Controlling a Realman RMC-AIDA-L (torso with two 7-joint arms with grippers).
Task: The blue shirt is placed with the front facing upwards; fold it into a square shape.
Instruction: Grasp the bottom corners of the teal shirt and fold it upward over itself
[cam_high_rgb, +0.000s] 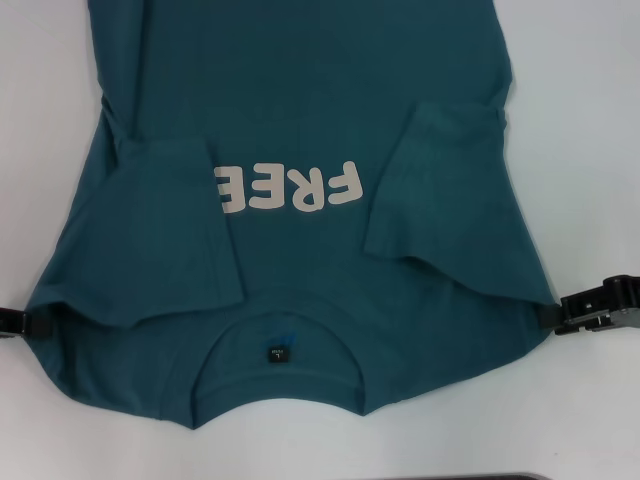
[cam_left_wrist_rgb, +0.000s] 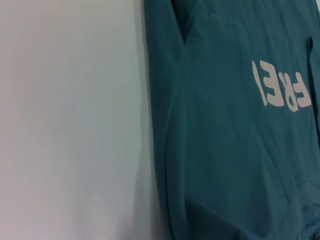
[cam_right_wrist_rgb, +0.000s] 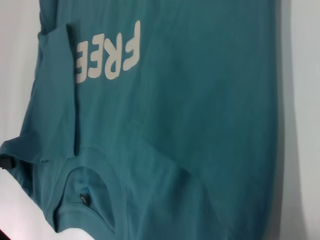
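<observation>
You've got the blue shirt (cam_high_rgb: 300, 130) running 12–6 between left gripper (cam_high_rgb: 12, 320) at 9 and right gripper (cam_high_rgb: 600, 305) at 3, both equally near; jaw state can't tell.

Little of the robot shows: the right gripper (cam_high_rgb: 598, 306) is a matte black, blocky assembly of angular plastic-looking parts, with a paler grey metallic piece set into its lower edge (too small to make out further). The left gripper (cam_high_rgb: 14, 320) appears only as a short, flat black tip, plain and unmarked.
</observation>
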